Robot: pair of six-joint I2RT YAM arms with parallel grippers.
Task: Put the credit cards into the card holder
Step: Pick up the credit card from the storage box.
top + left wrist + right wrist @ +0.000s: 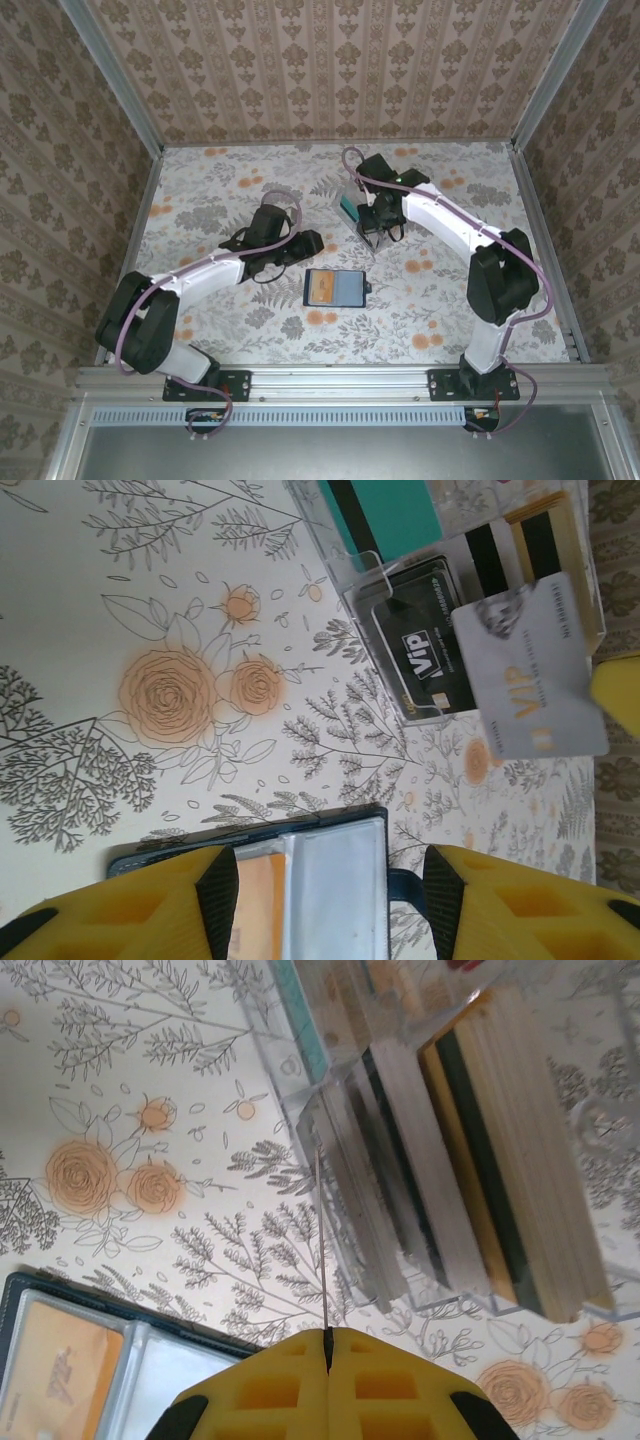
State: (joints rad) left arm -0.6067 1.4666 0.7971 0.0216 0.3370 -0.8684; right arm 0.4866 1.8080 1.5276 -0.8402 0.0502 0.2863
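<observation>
The clear rack stands just past my right gripper, so it is tight there. The grey card I pinch sticks out in front of the rack. My left gripper is partly open at the edge of the card holder. Between the card holder and the rack the table is bare. The far left corner has lots of room.

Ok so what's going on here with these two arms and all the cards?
The right gripper has its jaws shut on a white-grey card, holding it beside the clear rack where more cards stand. The card holder lies open on the table with an orange card in one pocket. The left gripper hangs over the holder, jaws open and gripping nothing.
</observation>
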